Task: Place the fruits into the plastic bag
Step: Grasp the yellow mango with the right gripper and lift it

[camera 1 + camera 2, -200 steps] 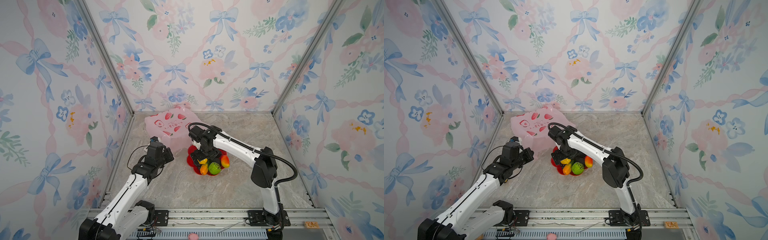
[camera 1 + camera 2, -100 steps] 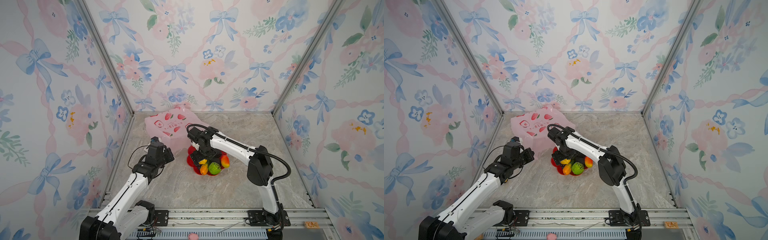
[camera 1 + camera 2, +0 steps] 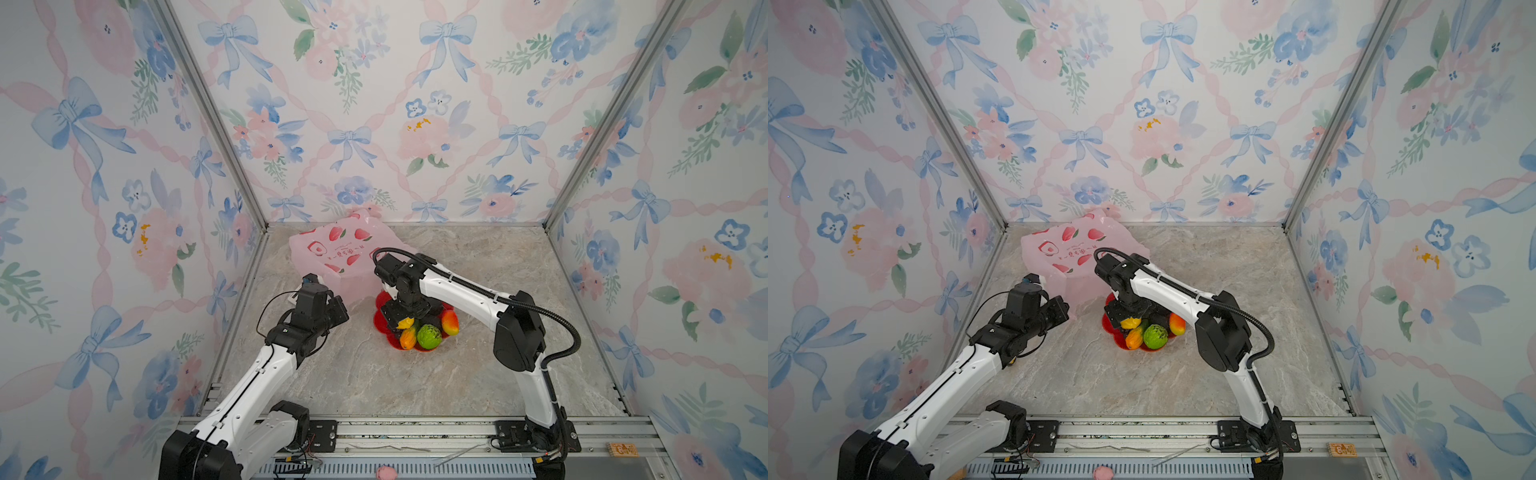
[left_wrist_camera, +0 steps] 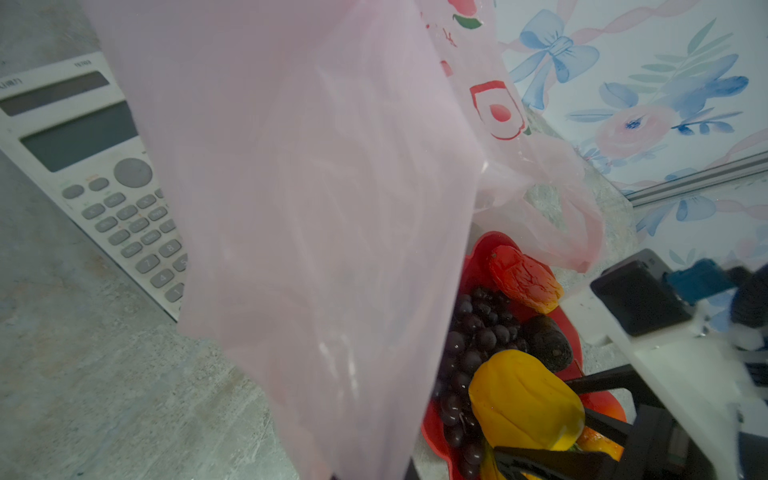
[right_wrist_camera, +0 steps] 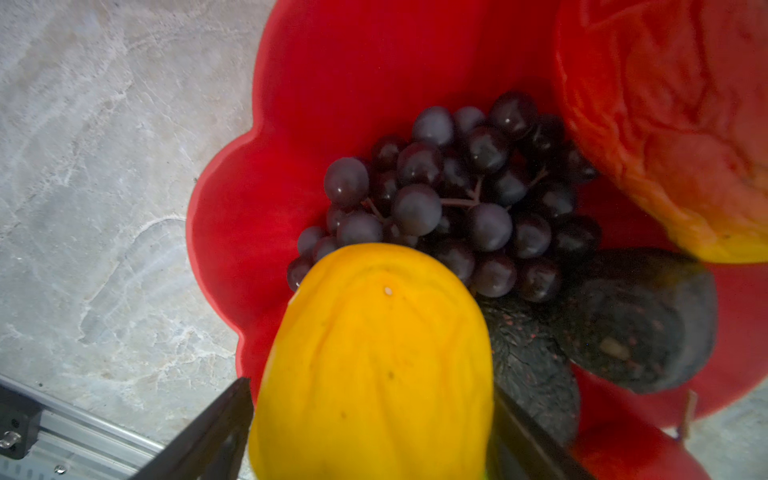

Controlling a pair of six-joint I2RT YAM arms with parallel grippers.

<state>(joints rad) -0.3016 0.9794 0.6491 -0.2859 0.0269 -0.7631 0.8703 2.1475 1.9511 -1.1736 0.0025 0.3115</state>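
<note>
The pink plastic bag point(image 3: 345, 257) point(image 3: 1075, 253) lies at the back left. My left gripper point(image 3: 338, 309) point(image 3: 1065, 307) is shut on its near edge, and the lifted film point(image 4: 311, 208) hangs in front of the left wrist camera. Beside it the red plate point(image 3: 380, 322) point(image 5: 332, 83) holds the fruits: a yellow fruit point(image 3: 405, 323) point(image 5: 374, 353), a green round one point(image 3: 429, 336), mangoes point(image 3: 450, 323) point(image 4: 523, 278), grapes point(image 5: 457, 199) and a blackish oval point(image 5: 636, 324). My right gripper point(image 3: 405, 322) point(image 5: 372, 390) reaches down onto the plate, open, its jaws close against both sides of the yellow fruit.
A grey calculator point(image 4: 95, 166) lies on the marble floor under the bag's left side. Flowered walls close in the left, back and right. The metal rail point(image 3: 415, 432) with both arm bases runs along the front, with a small pink object point(image 3: 385, 473) below it.
The right gripper has settled lower around the yellow fruit and its jaws have narrowed. The left arm still holds the bag's edge in the same place.
</note>
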